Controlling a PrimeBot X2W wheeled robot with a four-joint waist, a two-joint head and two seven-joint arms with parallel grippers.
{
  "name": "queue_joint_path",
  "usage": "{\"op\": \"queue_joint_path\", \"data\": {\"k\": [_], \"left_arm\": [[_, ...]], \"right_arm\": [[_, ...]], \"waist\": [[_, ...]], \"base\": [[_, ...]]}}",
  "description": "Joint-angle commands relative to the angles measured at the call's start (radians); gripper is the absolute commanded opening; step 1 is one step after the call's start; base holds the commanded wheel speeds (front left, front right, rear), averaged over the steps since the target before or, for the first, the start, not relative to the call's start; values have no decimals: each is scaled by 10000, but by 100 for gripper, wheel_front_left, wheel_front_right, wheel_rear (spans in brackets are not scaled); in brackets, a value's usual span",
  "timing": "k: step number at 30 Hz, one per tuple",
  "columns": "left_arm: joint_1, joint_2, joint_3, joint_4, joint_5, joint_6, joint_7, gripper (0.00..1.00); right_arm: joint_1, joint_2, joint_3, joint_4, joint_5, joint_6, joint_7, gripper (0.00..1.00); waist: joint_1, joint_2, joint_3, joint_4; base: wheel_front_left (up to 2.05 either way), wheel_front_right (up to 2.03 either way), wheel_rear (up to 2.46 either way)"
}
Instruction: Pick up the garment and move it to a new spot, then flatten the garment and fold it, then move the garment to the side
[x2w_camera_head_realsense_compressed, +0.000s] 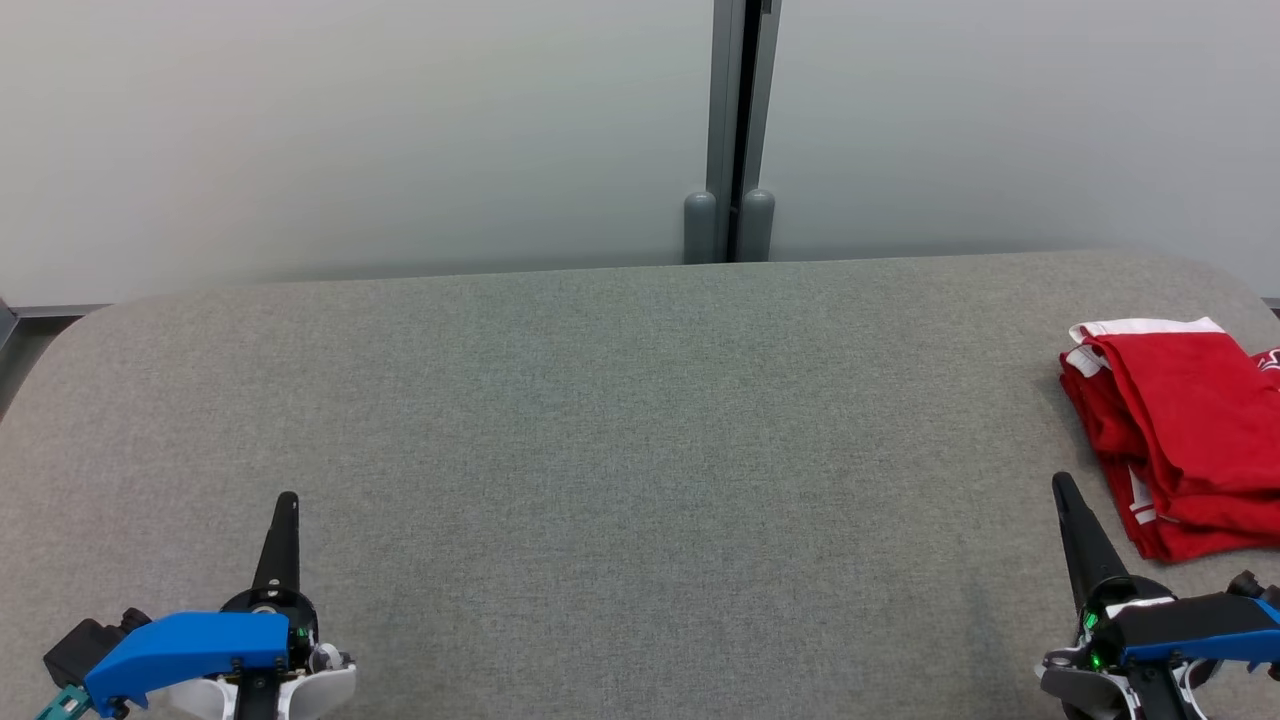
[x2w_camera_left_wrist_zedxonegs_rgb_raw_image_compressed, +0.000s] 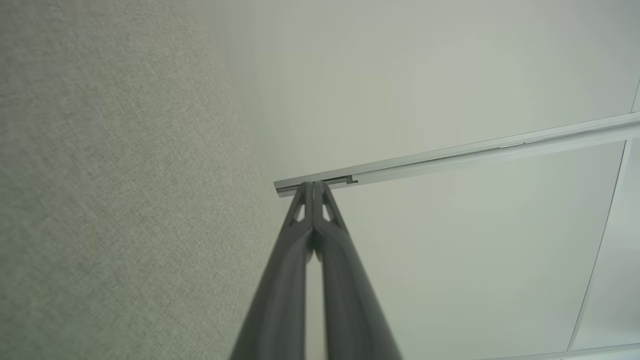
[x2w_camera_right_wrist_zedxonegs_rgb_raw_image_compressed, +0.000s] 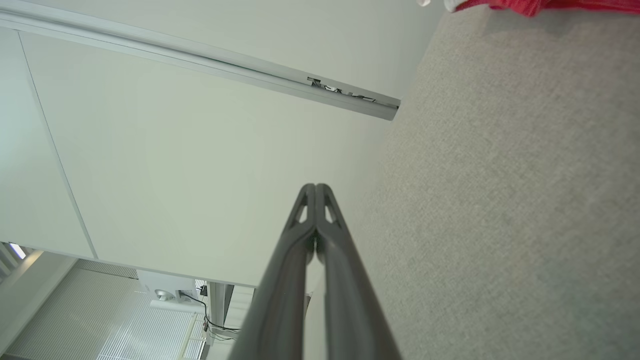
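Two pairs of fingers are pressed together, empty: the left gripper and right gripper sit at the table's near edge, and the folded red garment lies just beyond the right gripper, at the table's right side.

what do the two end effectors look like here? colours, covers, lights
Left gripper: blue cover, white shell, black plug, teal piece at its base. Right gripper: black-and-blue cover, grey-white shell, green lights. Each has two long, dark grey tapered fingers with small triangular cut-outs near the tips.
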Motion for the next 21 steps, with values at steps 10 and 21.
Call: {"op": "queue_joint_path", "data": {"k": [10, 21], "left_arm": [[-236, -25, 152, -225, -794, -93, 234, 0], [-229, -55, 270, -357, -1527, -103, 439, 0]], "right_arm": [[-243, 43, -68, 5, 882, 4, 144, 0], [-283, 78, -103, 53, 1648, 4, 248, 0]], "waist": [[-1, -1, 9, 22], [-1, -1, 20, 46]], "base": [[0, 0, 0], [0, 0, 0]]}}
